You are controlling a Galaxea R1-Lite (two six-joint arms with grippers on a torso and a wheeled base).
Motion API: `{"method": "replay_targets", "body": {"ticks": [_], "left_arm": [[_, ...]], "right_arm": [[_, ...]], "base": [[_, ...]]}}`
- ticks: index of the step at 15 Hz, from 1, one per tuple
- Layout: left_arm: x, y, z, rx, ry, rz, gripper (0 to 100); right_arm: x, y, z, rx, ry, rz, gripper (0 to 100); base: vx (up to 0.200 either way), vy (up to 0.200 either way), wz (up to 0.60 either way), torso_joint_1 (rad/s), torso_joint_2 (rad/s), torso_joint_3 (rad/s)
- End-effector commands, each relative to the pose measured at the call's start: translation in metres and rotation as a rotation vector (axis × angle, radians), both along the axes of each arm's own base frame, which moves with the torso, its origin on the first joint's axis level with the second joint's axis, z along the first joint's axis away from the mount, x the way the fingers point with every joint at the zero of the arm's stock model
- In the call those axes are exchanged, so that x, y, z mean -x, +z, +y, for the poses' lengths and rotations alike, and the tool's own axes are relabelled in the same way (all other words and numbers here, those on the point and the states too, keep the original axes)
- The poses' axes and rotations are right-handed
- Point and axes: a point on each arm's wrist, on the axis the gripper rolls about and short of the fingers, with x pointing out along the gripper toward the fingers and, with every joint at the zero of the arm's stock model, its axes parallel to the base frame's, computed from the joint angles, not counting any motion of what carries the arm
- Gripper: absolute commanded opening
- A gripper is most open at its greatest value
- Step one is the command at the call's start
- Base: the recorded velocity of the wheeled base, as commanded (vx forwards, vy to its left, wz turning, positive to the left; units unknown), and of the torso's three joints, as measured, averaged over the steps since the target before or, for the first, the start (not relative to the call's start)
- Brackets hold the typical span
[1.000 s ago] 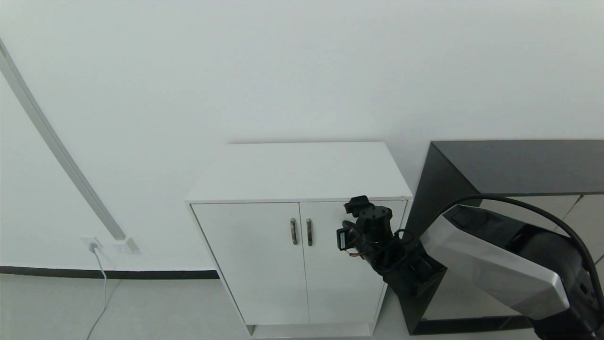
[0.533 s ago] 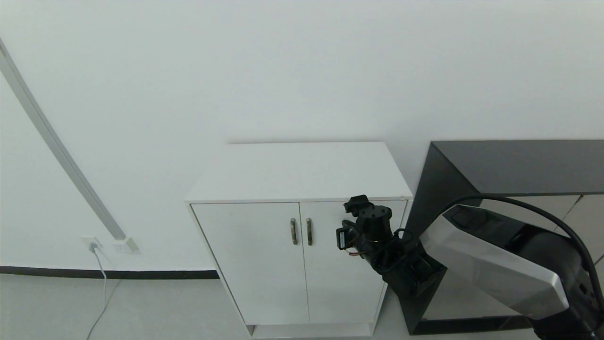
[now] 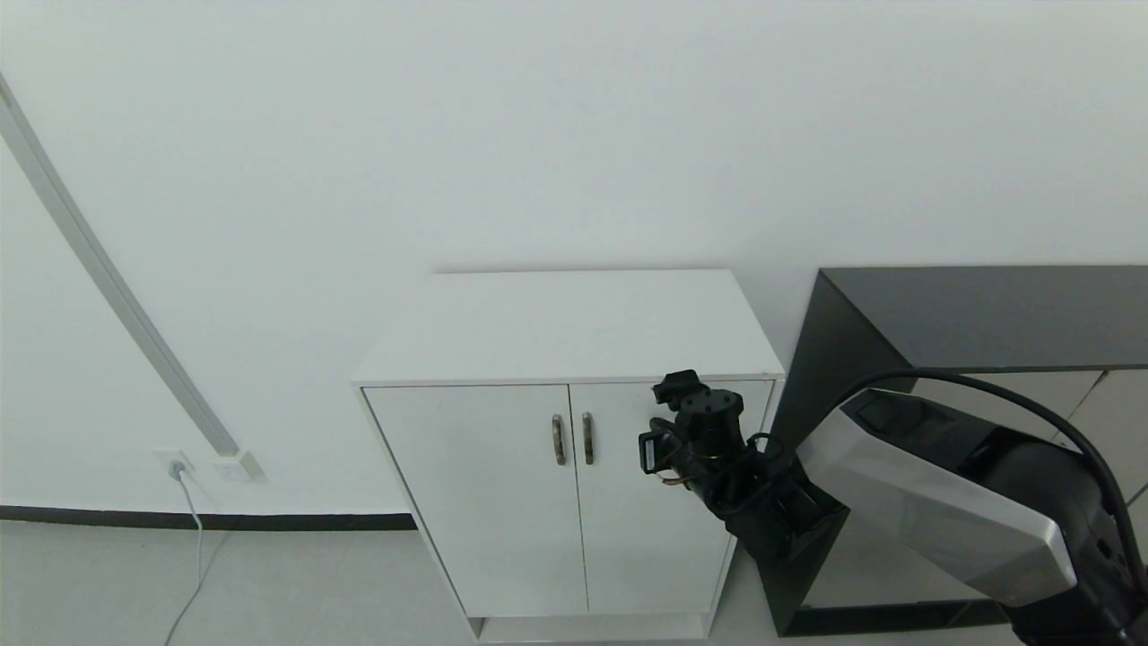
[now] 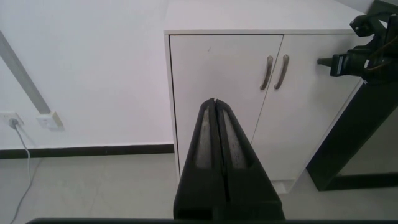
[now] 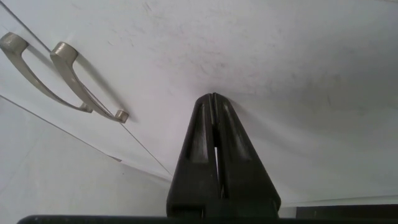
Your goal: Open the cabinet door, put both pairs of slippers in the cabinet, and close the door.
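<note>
**A:** So what was the right pincer [image 5: 214,98] actually doing there?

**B:** Fingers pressed together, nothing in them. The tip sat right at the face of the right door [image 5: 292,68], just beside the right handle [image 5: 87,84] but not on it. I honestly couldn't tell if it was touching the panel or just short of it.

**A:** Why beside the handle, though?

**B:** My guess is that a pinched-together pincer can only push, not hook. So it was either pressing the door flush or lining up before a grab. To pull the door open, it'd have to spread its fingers and slide over to the handle first.

**A:** And the left pincer [image 4: 214,107]?

**B:** Same deal, fingers together and empty. It was held well back from the cabinet [image 3: 565,323] and pointed roughly at the left door [image 3: 484,502]. Probably parked there so it wasn't in the way of a swinging door.

**A:** And the cabinet itself?

**B:** Both doors were shut, with the two handles side by side at the centre seam. It stood on the floor [image 3: 296,583] against the wall [image 3: 574,135], with a black unit [image 3: 978,314] just beside it on the right.
</note>
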Motion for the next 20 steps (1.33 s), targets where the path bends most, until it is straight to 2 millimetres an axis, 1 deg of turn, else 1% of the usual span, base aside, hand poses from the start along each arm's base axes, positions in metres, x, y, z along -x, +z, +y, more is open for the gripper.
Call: {"method": "replay_targets", "body": {"ticks": [1, 3, 4, 6, 9, 11, 12, 13, 14, 15, 17, 20], "left_arm": [[0.000, 0.000, 0.000, 0.000, 0.001, 0.001, 0], [0.000, 0.000, 0.000, 0.000, -0.001, 0.000, 0], [0.000, 0.000, 0.000, 0.000, 0.001, 0.001, 0], [0.000, 0.000, 0.000, 0.000, 0.001, 0.001, 0], [0.000, 0.000, 0.000, 0.002, 0.001, 0.001, 0], [0.000, 0.000, 0.000, 0.002, -0.001, 0.001, 0], [0.000, 0.000, 0.000, 0.002, -0.001, 0.001, 0], [0.000, 0.000, 0.000, 0.002, -0.001, 0.001, 0], [0.000, 0.000, 0.000, 0.002, 0.001, 0.001, 0], [0.000, 0.000, 0.000, 0.002, -0.001, 0.001, 0], [0.000, 0.000, 0.000, 0.002, -0.001, 0.001, 0], [0.000, 0.000, 0.000, 0.002, 0.001, 0.001, 0]], "right_arm": [[0.002, 0.002, -0.001, -0.001, 0.001, -0.001, 0], [0.010, 0.011, -0.003, -0.010, 0.007, -0.013, 0], [0.022, 0.018, -0.005, -0.010, 0.018, -0.013, 0], [0.037, 0.026, -0.012, -0.016, 0.026, -0.022, 0], [0.064, 0.045, -0.035, -0.034, 0.017, -0.048, 0], [0.074, 0.056, -0.054, -0.046, -0.009, -0.068, 0], [0.081, 0.063, -0.070, -0.056, -0.034, -0.084, 0], [0.086, 0.066, -0.083, -0.060, -0.058, -0.092, 0], [0.088, 0.068, -0.091, -0.062, -0.075, -0.096, 0], [0.093, 0.072, -0.111, -0.063, -0.121, -0.106, 0], [0.103, 0.076, -0.139, -0.038, -0.192, -0.102, 0], [0.128, 0.087, -0.167, -0.029, -0.240, -0.118, 0]], "base": [[0.000, 0.000, 0.00, 0.000, 0.00, 0.000], [0.000, 0.000, 0.00, 0.000, 0.00, 0.000], [0.000, 0.000, 0.00, 0.000, 0.00, 0.000], [0.000, 0.000, 0.00, 0.000, 0.00, 0.000], [0.000, 0.000, 0.00, 0.000, 0.00, 0.000], [0.000, 0.000, 0.00, 0.000, 0.00, 0.000], [0.000, 0.000, 0.00, 0.000, 0.00, 0.000], [0.000, 0.000, 0.00, 0.000, 0.00, 0.000], [0.000, 0.000, 0.00, 0.000, 0.00, 0.000], [0.000, 0.000, 0.00, 0.000, 0.00, 0.000], [0.000, 0.000, 0.00, 0.000, 0.00, 0.000], [0.000, 0.000, 0.00, 0.000, 0.00, 0.000]]}}
